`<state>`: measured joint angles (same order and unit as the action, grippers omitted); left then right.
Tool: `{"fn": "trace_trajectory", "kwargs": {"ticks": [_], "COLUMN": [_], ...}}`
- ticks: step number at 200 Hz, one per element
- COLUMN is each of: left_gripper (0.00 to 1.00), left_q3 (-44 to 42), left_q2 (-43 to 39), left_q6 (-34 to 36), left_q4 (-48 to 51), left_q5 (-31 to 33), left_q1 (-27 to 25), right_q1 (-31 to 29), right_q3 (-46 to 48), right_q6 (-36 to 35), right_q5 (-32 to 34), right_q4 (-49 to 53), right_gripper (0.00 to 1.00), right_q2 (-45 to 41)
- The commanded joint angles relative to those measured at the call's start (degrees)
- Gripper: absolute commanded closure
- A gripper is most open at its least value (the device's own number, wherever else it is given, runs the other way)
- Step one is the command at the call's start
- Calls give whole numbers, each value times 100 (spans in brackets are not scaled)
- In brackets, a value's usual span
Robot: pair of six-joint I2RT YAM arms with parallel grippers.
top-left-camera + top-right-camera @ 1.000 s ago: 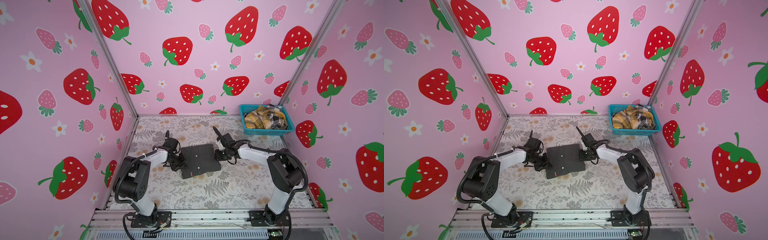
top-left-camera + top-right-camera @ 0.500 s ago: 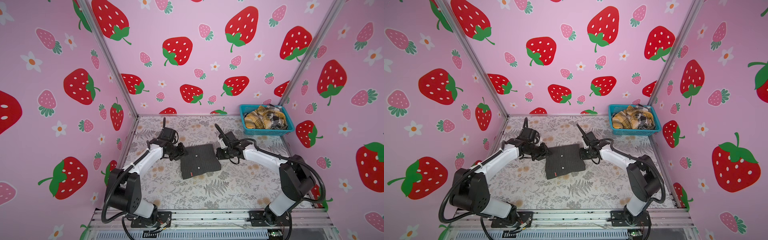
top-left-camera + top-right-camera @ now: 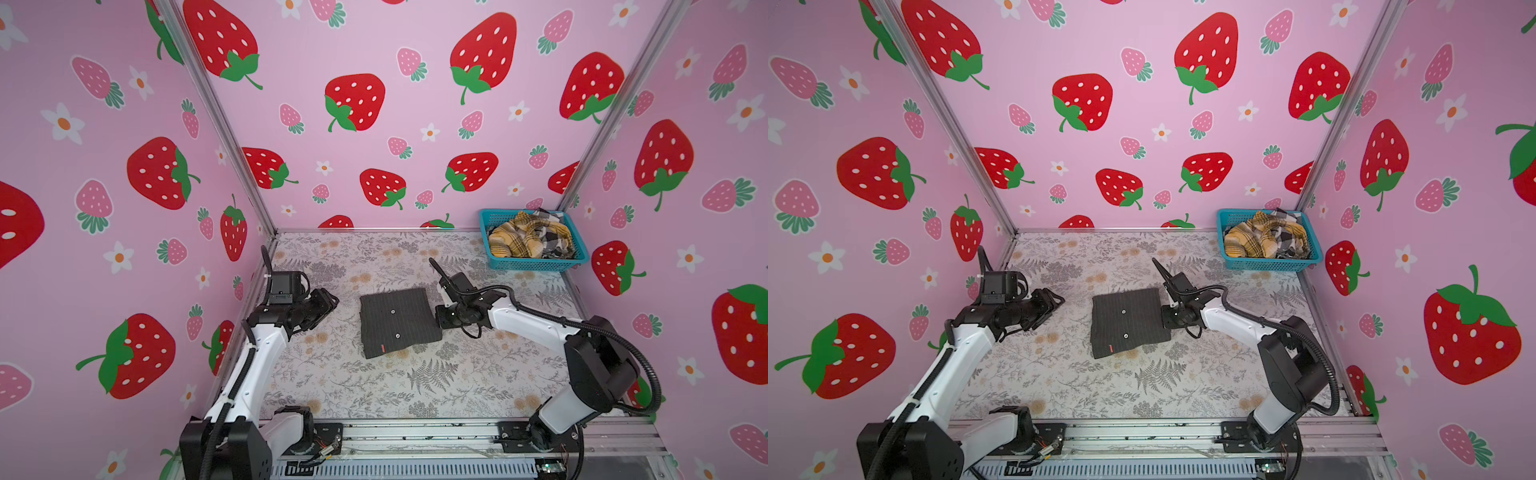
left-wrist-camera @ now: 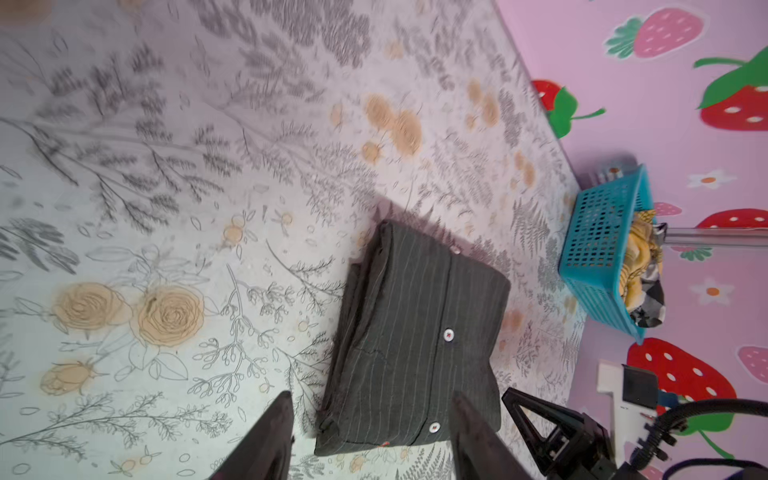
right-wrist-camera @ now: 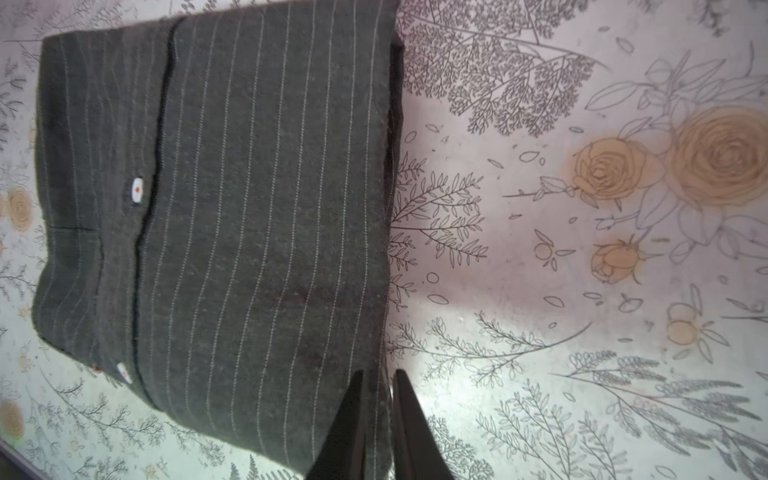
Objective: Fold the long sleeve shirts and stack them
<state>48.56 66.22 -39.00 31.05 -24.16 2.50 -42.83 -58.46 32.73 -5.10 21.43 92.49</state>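
Dark shirt (image 3: 397,322) lies flat on the table (image 3: 415,386), folded to a compact rectangle with the button placket up and two buttons showing. The edges look fairly square, with layers stacked at its left side in the left wrist view. Judged from this, the folding of this one is done or nearly so.

Left claw (image 3: 330,300): left of the shirt, well apart from it, off the cloth. Its fingers (image 4: 270,436) stand apart with nothing between them.

Right claw (image 3: 438,318): at the shirt's right edge, low to the table. Its fingers (image 5: 353,415) are nearly together and hover above the cloth there, with nothing between them.

Left to do, by my reading: the basket (image 3: 536,264), back and right of the shirt and well apart from it, holds a yellow plaid shirt (image 3: 515,243) and a check shirt (image 3: 555,239), both crumpled. No stack exists yet; the dark shirt would be its base. So roughly one garment of three is dealt with.

In the way: nothing lies on the table around the shirt. The two basket garments are tangled together, so lifting one could drag the other. The right arm crosses the space between shirt and basket.
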Motion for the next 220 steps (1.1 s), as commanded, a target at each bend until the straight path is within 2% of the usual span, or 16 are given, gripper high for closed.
{"fn": "trace_trajectory", "kwargs": {"ticks": [1, 15, 52, 93, 124, 131, 142, 159, 179, 220], "left_gripper": [34, 33, 24, 14, 11, 5, 2, 2, 3, 5], "left_q3": [-258, -375, -761, -1105, -1243, -1244, -1236, -1282, -1355, -1427], "left_q2": [171, 321, 778, 1346, 1639, 1714, 1823, 1924, 2108, 2520], "left_q6": [-283, -257, -257, -324, -345, -342, -400, -583, -798, -961], "left_q4": [-340, -431, -830, -1264, -1685, -1754, -1881, -2213, -2614, -2962], "left_q5": [-1139, -1289, -1583, -1517, -1512, -1493, -1426, -1315, -1240, -1193], "left_q1": [50, 49, 37, 6, -30, -27, -27, -24, -33, -62], "right_q1": [2, -45, -353, -809, -732, -667, -576, -542, -543, -551], "right_q3": [179, 276, 407, 528, 483, 433, 319, -11, -418, -900], "right_q6": [126, 178, 409, 629, 678, 660, 602, 471, 346, 280], "right_q5": [33, 3, -49, -61, 316, 383, 529, 854, 916, 388], "right_q4": [-99, -177, -223, -425, -42, 67, 270, 616, 809, 585], "right_gripper": [84, 84, 84, 85, 85, 85, 85, 85, 85, 85], "right_q2": [65, 98, 286, 542, 437, 386, 297, 153, 71, 498]}}
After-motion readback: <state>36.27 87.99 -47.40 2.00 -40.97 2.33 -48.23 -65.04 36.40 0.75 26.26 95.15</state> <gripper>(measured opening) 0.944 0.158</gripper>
